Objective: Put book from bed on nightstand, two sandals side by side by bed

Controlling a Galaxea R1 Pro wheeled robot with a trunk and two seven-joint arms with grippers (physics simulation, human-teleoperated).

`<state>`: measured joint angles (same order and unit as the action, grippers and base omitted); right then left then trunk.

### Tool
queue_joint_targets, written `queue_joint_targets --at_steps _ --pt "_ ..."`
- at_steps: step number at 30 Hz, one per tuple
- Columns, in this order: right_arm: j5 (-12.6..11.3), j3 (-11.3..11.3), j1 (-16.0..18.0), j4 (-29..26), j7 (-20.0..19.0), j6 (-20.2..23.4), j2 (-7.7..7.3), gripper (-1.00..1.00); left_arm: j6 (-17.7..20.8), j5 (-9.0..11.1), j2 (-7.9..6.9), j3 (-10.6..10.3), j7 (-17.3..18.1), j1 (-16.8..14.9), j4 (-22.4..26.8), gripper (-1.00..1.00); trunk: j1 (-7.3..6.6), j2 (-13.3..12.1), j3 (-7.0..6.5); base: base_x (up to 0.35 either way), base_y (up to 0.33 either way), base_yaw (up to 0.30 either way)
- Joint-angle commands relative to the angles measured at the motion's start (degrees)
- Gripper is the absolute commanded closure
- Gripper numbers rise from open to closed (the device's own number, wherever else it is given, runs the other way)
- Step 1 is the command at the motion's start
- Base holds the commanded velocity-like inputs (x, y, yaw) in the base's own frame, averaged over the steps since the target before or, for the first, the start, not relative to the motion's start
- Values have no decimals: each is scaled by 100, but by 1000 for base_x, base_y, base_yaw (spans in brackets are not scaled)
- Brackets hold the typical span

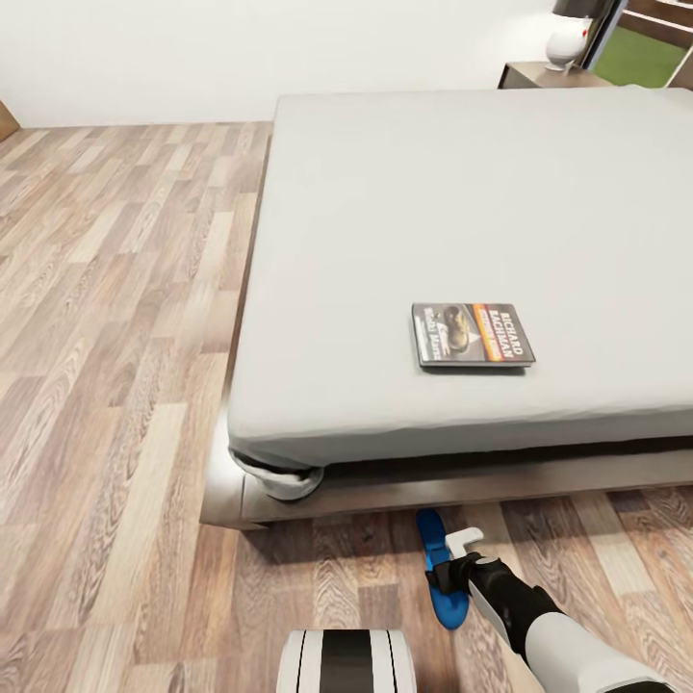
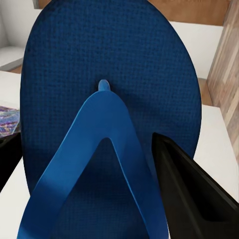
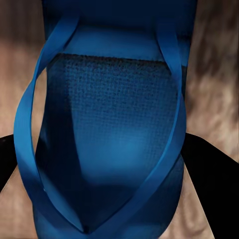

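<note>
The book (image 1: 474, 335), dark with an orange band, lies flat on the light-grey mattress of the bed (image 1: 433, 192), near its front edge. One bright blue sandal (image 1: 431, 531) rests on the wood floor just in front of the bed frame, pointing toward it. My right gripper (image 1: 454, 570) is shut on this sandal (image 3: 109, 129), a black finger (image 3: 211, 174) against each side. Another blue sandal (image 2: 107, 64) sits strap-up between the fingers of my left gripper (image 2: 87, 184), which is shut on it. A nightstand (image 1: 551, 75) stands at the far right corner of the bed.
A white lamp (image 1: 568, 38) stands on the nightstand. Wood-plank floor (image 1: 106, 337) stretches wide to the left of the bed. The dark bed frame (image 1: 385, 496) juts out past the mattress. My trunk (image 1: 346, 662) shows at the bottom edge.
</note>
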<state>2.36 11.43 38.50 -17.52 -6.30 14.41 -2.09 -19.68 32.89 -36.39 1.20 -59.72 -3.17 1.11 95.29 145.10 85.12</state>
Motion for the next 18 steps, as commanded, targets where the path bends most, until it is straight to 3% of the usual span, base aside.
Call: queue_joint_targets --at_steps 1,18 --pt "17 8 -1 -14 -20 36 -5 100 -10 -2 0 13 -6 0 4 100 0 1 3 50 48 0" --pt "-10 8 -1 -2 -29 -354 -11 100 -9 -2 0 12 -12 0 3 100 0 1 3 19 27 0"
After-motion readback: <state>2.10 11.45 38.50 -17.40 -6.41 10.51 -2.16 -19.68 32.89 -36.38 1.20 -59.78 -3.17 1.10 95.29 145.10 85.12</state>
